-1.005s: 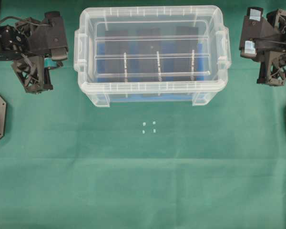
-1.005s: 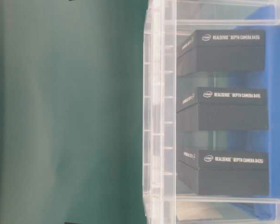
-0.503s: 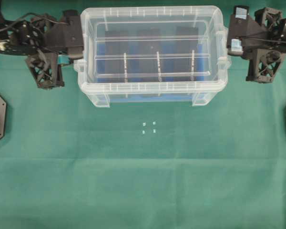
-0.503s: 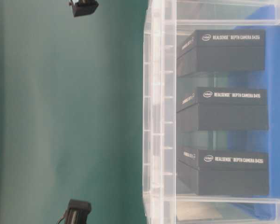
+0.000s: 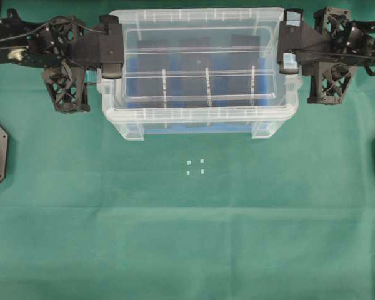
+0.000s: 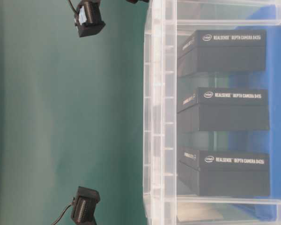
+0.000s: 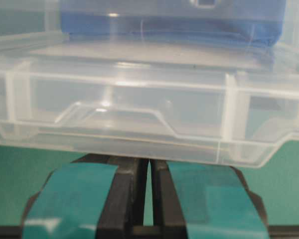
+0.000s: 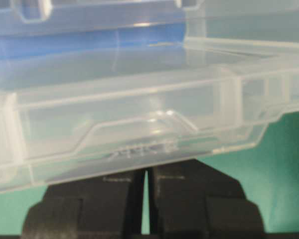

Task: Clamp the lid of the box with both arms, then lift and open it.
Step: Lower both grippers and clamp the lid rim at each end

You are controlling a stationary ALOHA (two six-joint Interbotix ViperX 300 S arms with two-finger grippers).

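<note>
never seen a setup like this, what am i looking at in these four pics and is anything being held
These are four cameras on one two-armed robot. The overhead view looks straight down on a green cloth. One black arm comes in from each side, each ending in a pincer: the left pincer and the right pincer. Between them stands the box, a deep clear plastic bin with its lid still on. Through the plastic you can see three black cartons on a blue bottom.

The table-level view appears turned on its side and shows the box's wall close up. The last two pictures come from cameras on the arms' wrists, each facing one end of the box.

Nothing is held. Each pincer sits at an end of the box, its jaws almost together below the rim.
</note>
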